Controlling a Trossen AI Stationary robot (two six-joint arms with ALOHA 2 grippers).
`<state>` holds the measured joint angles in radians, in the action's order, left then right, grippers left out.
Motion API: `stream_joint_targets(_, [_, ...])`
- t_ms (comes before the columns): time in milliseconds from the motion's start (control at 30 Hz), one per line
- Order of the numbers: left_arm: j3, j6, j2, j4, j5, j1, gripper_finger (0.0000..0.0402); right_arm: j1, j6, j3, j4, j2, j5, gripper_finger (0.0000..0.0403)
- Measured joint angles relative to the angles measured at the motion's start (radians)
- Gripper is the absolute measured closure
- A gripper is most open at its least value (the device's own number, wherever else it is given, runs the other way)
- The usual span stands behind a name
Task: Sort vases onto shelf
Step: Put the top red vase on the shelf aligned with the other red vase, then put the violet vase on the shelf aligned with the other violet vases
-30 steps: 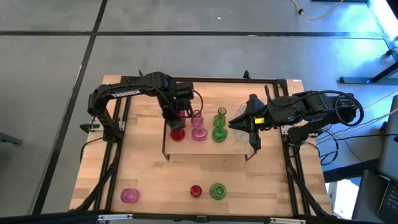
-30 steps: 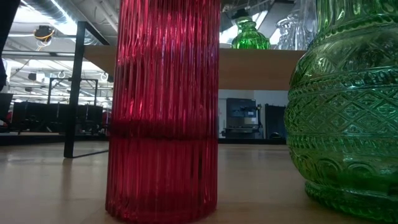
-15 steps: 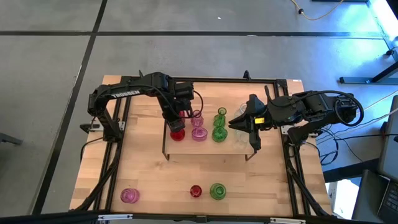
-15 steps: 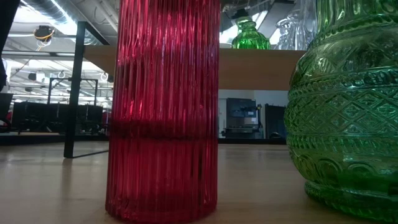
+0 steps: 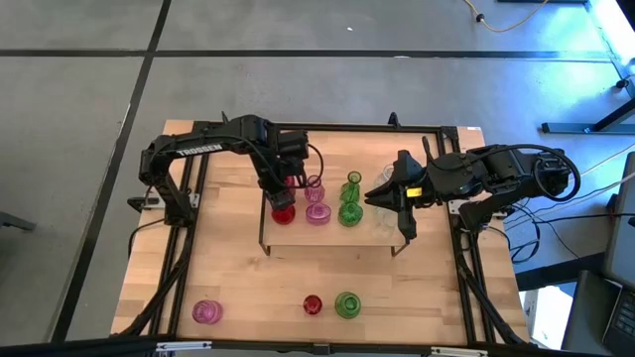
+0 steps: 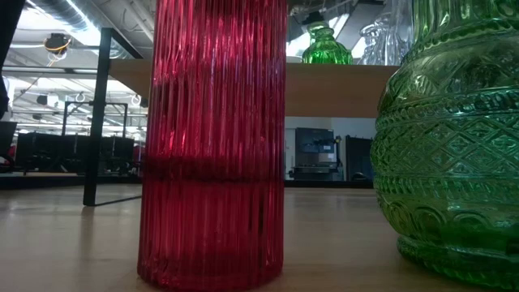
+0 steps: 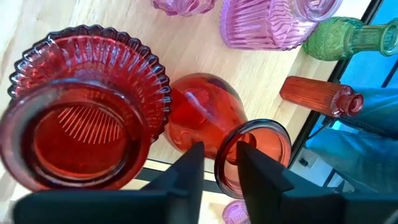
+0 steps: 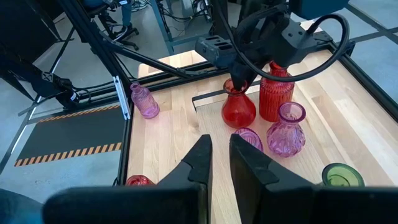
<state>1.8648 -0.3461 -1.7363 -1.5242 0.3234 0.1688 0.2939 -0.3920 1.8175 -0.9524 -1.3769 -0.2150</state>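
The round-bellied red glass vase [image 7: 205, 112] on the light-wood shelf [image 5: 327, 238] is straddled at its rim by the left end effector [image 7: 221, 165], seemingly releasing; the ribbed red neighbour [image 7: 87, 137] could be knocked. The right end effector [image 8: 216, 155] is nearly closed, empty.

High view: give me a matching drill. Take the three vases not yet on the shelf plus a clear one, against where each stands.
Things:
1. loose pink vase
2. loose red vase
3. loose green vase
4. clear vase

Places:
A. right end of the shelf
B. front of the table, farthest left
C. table front, just right of the red one
D. table front, between pink and green

Pairs: 1-B, 2-D, 3-C, 4-A
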Motion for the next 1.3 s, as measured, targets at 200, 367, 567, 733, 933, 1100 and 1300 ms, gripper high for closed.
stream_joint_targets(200, [0.000, -0.015, 0.000, 0.000, -0.015, 0.000, 0.0276, 0.000, 0.000, 0.000, 0.000, 0.000, 0.000, 0.0363])
stream_joint_targets(367, [0.000, -0.027, 0.005, -0.001, -0.016, 0.000, 0.0272, 0.000, 0.000, 0.000, 0.000, 0.000, 0.000, 0.0363])
stream_joint_targets(567, [0.000, -0.051, 0.035, -0.009, -0.023, 0.000, 0.0273, 0.000, 0.000, 0.000, 0.000, 0.000, 0.000, 0.0363])
stream_joint_targets(733, [0.000, -0.093, 0.083, -0.013, -0.027, 0.001, 0.0273, 0.000, 0.003, 0.000, 0.001, 0.000, 0.000, 0.0363])
stream_joint_targets(933, [0.000, -0.197, 0.195, -0.033, -0.074, 0.001, 0.0273, 0.000, 0.003, 0.000, 0.000, 0.000, 0.000, 0.0363])
stream_joint_targets(1100, [0.000, -0.376, 0.315, -0.045, -0.087, -0.059, 0.0273, 0.000, 0.022, 0.000, 0.000, 0.000, 0.000, 0.0363])
stream_joint_targets(1300, [0.000, -0.576, 0.374, -0.047, -0.213, -0.352, 0.0273, 0.000, 0.060, 0.000, -0.001, 0.000, -0.036, 0.0363])
